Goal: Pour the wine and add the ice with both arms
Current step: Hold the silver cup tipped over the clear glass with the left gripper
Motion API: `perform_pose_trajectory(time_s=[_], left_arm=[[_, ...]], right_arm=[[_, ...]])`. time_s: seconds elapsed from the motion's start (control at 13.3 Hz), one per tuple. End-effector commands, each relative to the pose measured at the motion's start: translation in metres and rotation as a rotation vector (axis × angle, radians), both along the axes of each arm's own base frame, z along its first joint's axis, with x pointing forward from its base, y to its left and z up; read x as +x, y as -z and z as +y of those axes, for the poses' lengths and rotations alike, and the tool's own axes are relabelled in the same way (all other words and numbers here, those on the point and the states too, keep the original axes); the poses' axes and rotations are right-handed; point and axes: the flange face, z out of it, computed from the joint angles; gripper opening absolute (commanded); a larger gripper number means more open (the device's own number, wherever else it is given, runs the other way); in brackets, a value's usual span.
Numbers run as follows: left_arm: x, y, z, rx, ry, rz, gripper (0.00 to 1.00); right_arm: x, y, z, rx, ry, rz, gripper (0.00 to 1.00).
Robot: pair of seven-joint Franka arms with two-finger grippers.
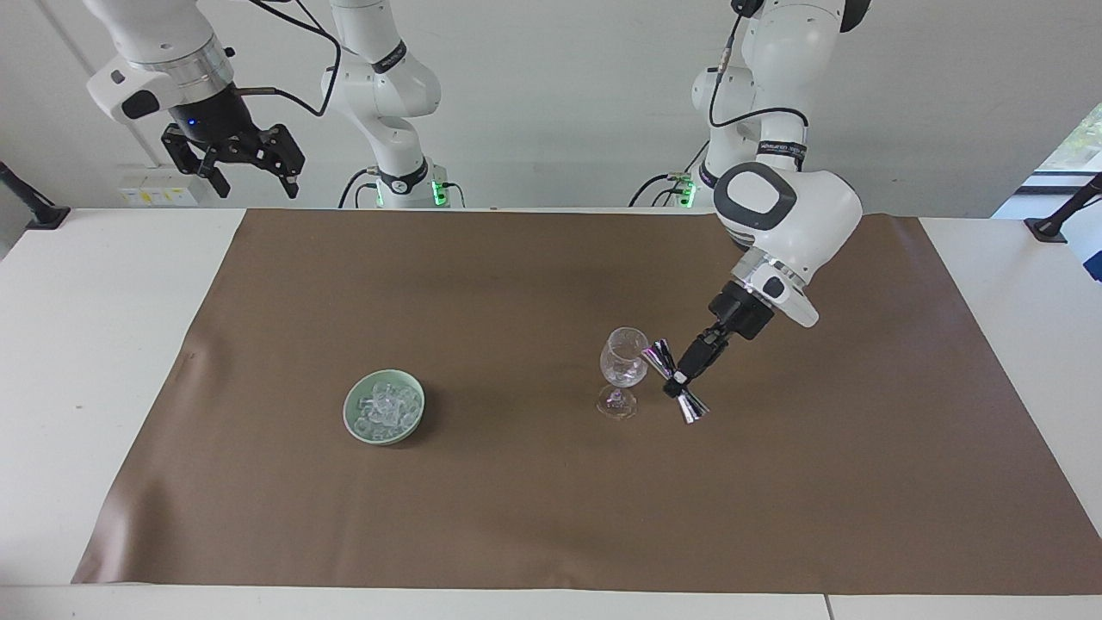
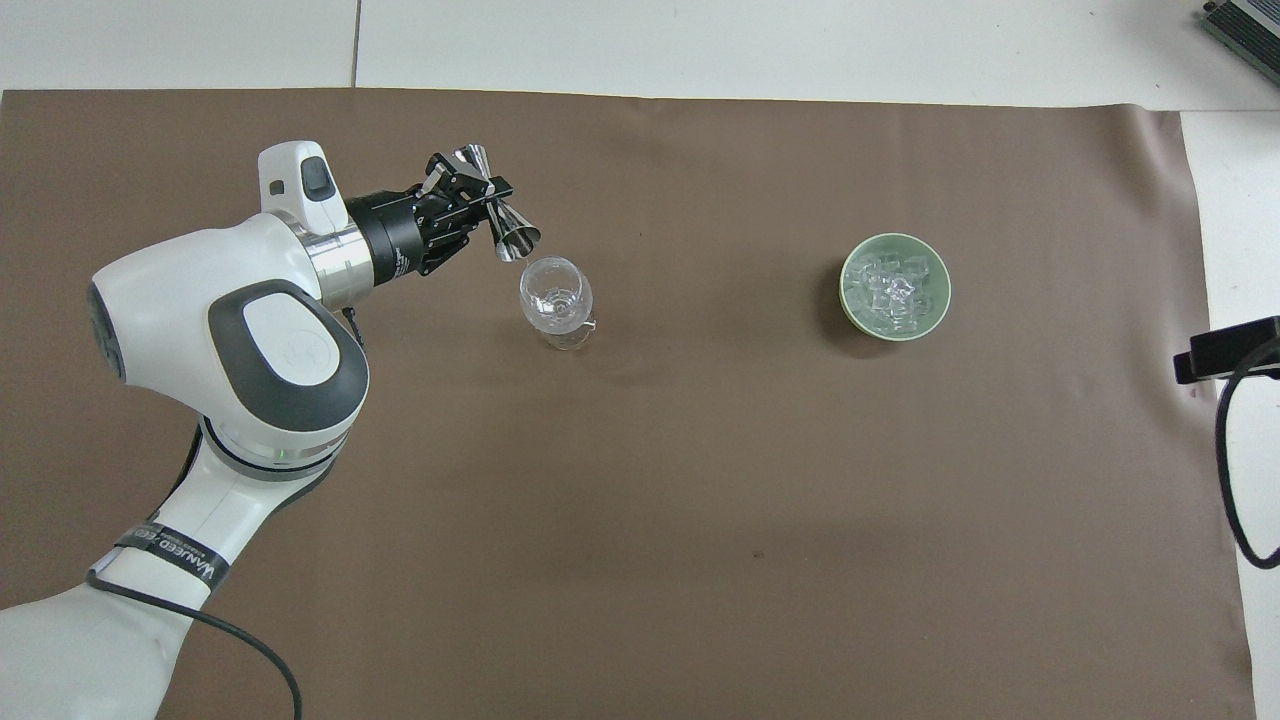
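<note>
A clear stemmed glass [image 1: 623, 370] [image 2: 556, 297] stands on the brown mat. My left gripper [image 1: 676, 381] [image 2: 480, 195] is shut on the waist of a silver double-cone jigger [image 1: 672, 380] [image 2: 500, 215], tilted with one mouth at the glass rim. The ice [image 1: 384, 408] [image 2: 893, 287] lies heaped in a green bowl [image 1: 356, 424] [image 2: 856, 305] toward the right arm's end of the table. My right gripper [image 1: 248, 170] is open and empty, raised over the right arm's side of the table; only a dark part of it shows at the overhead view's edge [image 2: 1225, 348].
The brown mat [image 1: 551, 499] [image 2: 700, 500] covers most of the white table [image 1: 86, 344]. A black clamp [image 1: 1055, 226] stands at the table's corner near the left arm's base.
</note>
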Motion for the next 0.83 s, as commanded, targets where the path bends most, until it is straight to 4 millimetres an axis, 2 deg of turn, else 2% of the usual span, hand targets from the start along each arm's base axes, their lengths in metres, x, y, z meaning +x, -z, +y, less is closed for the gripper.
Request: perform_pose_trajectory(time_s=[0.0,0.3,0.75], left_arm=[[-0.0030,-0.0051,-0.0084,0.007,-0.005,-0.024,0.00],[-0.0063,-0.0083,-0.0160,-0.006,-0.014,-0.030,0.00],[-0.0114,-0.0065,-0.0144,0.014,0.008,-0.043,0.00]], right_arm=[[-0.0035,-0.0022,0.0014,0.010,0.010,-0.010,1.00],[-0.0035,-0.0022,0.0014,0.010,0.010,-0.010,1.00],[-0.0035,-0.0022,0.0014,0.010,0.010,-0.010,1.00]])
